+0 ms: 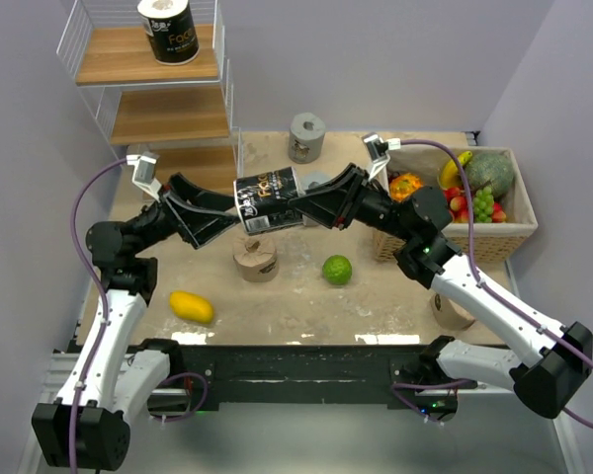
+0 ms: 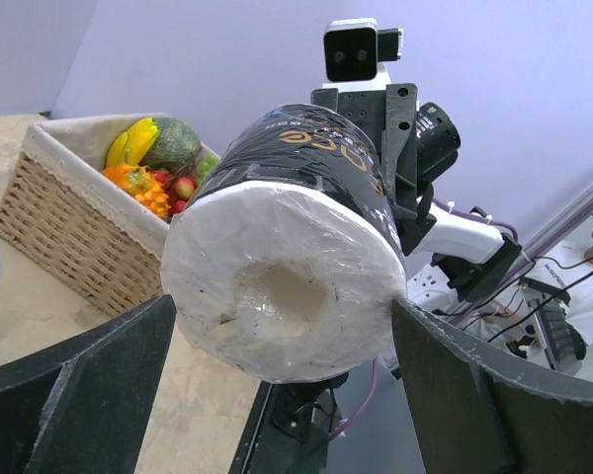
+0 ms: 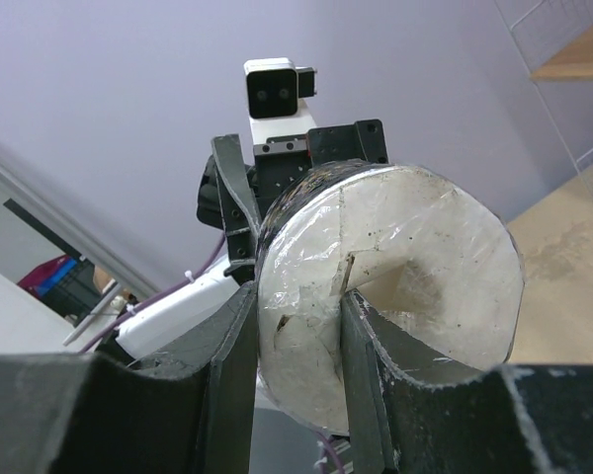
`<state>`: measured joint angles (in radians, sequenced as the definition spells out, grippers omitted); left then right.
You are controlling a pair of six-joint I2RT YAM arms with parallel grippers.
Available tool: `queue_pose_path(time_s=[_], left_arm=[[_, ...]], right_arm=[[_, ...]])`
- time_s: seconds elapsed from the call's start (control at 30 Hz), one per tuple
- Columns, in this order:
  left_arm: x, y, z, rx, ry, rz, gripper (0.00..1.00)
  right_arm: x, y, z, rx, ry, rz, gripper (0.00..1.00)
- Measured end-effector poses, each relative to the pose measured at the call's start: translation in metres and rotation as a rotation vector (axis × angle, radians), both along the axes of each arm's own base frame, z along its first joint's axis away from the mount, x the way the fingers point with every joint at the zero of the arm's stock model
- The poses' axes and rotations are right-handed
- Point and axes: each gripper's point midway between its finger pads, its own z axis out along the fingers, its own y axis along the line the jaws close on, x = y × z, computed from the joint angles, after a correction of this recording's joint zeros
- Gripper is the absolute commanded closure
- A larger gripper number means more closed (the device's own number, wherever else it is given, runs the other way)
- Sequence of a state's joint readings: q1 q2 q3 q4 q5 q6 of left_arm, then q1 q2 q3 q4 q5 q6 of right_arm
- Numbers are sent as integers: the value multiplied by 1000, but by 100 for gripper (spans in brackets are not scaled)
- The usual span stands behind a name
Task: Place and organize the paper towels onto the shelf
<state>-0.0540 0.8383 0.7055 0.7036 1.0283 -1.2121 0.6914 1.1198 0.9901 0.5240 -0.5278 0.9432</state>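
Observation:
A black-wrapped paper towel roll [image 1: 267, 200] with white ends hangs in mid-air between my two arms. My right gripper [image 3: 295, 326] is shut on its wall, one finger in the centre hole and one outside. My left gripper [image 2: 282, 326] is spread wide, a finger on each side of the roll's [image 2: 287, 267] other end, with the tips at its rim. A second black roll [image 1: 168, 30] stands on the top board of the shelf [image 1: 148, 69]. A grey roll [image 1: 305, 136] and a tan roll [image 1: 255, 259] stand on the table. Another tan roll [image 1: 452, 311] is half hidden under my right arm.
A wicker basket [image 1: 494, 237] of fruit sits at the right, also in the left wrist view [image 2: 69, 237]. A green fruit [image 1: 337, 269] and a yellow oval fruit [image 1: 192, 306] lie on the table near the front. The shelf's lower boards [image 1: 168, 117] are bare.

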Motion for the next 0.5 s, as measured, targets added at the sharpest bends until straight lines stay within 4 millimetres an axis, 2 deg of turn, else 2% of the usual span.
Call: queue_pose_path(time_s=[0.23,0.5], left_arm=[[-2,-1,2,-15,13,17,5],[9,2,-1,5,83,79,5]], right_arm=[[-2,-1,3,13,-12,7,67],[5,-6,-1,4,11,-48,66]])
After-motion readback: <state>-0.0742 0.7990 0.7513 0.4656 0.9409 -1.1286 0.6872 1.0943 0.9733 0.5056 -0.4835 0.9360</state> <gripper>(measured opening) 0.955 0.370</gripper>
